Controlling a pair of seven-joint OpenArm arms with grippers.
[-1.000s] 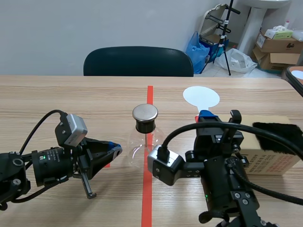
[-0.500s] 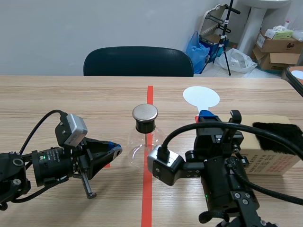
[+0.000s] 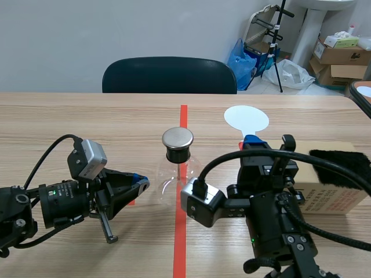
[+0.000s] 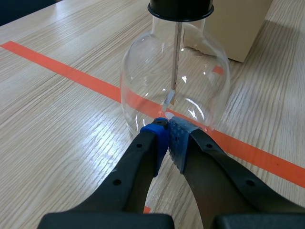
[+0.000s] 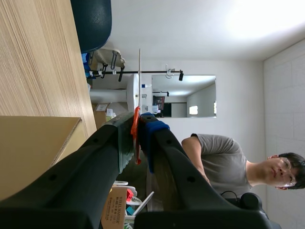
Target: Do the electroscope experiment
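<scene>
Flask (image 4: 143, 81) stands on the tabletop (image 4: 57, 109) just ahead of the left end effector (image 4: 167, 126), fingers together. Right end effector (image 5: 138, 120) is clamped on a white paddle (image 3: 246, 119).

Upright glass electroscope (image 3: 175, 168), white paddle (image 3: 246, 119) nearby

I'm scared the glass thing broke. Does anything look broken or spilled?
Nothing stands out. The glass flask stands upright and whole on the table, its metal cap level. The left gripper is shut close to it; the right gripper holds the white paddle.
</scene>
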